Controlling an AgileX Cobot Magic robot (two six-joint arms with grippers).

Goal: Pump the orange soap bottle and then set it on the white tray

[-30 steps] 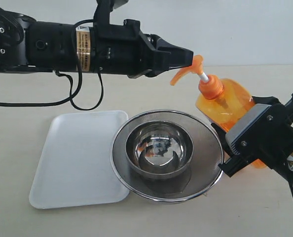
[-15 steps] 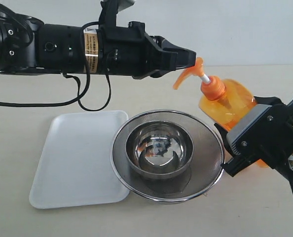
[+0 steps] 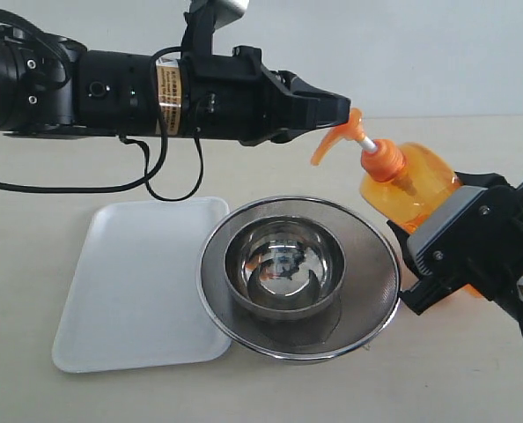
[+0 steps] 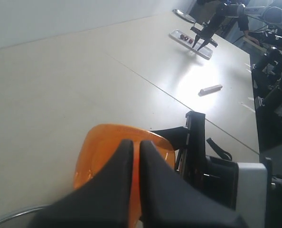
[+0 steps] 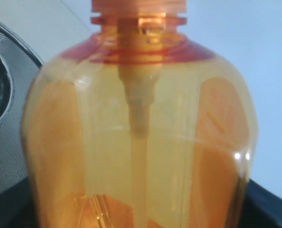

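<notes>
While right hand [image 3: 439, 227] clamps the tilted bottle [image 3: 411, 189] beside the strainer [image 3: 367, 300], left hand [image 3: 341, 107] pinched together, tip at the pump head [image 3: 336, 141], tray [image 3: 129, 282] just beside strainer

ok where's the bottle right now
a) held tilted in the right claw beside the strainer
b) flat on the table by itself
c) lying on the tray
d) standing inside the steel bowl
a: the bottle leans in the right claw next to the strainer, well apart from the tray.
</notes>
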